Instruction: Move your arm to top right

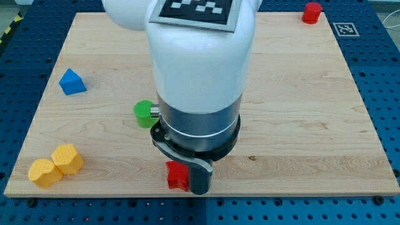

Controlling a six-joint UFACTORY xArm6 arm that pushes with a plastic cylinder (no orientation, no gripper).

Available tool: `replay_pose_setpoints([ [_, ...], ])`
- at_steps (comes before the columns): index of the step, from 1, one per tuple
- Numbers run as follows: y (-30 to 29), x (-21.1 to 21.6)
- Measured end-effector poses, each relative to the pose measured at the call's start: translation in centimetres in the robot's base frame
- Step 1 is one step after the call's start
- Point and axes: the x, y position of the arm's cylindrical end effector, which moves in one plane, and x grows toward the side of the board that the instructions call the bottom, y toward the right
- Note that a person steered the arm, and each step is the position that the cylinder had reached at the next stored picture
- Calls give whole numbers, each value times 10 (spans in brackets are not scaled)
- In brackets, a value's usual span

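Observation:
The white and grey arm (199, 75) fills the middle of the view and my tip shows at its lower end, right beside the red block. A green block (144, 113) peeks out at the arm's left side. A red block (177, 175) lies at the arm's lower edge, near the board's bottom. A red cylinder (312, 12) stands at the view's top right. A blue block (72, 82) lies at the left. Two yellow blocks (56, 165) sit together at the bottom left.
The wooden board (312, 100) lies on a blue perforated table (387, 75). A white tag marker (344, 29) sits just off the board's top right corner. A black-and-white marker (197, 11) is on top of the arm.

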Motion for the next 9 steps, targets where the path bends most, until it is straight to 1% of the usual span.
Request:
replay_pose_setpoints([
  [1, 3, 0],
  [2, 29, -18],
  [4, 114, -72],
  [5, 132, -131],
  [8, 134, -361],
  [9, 161, -427],
])
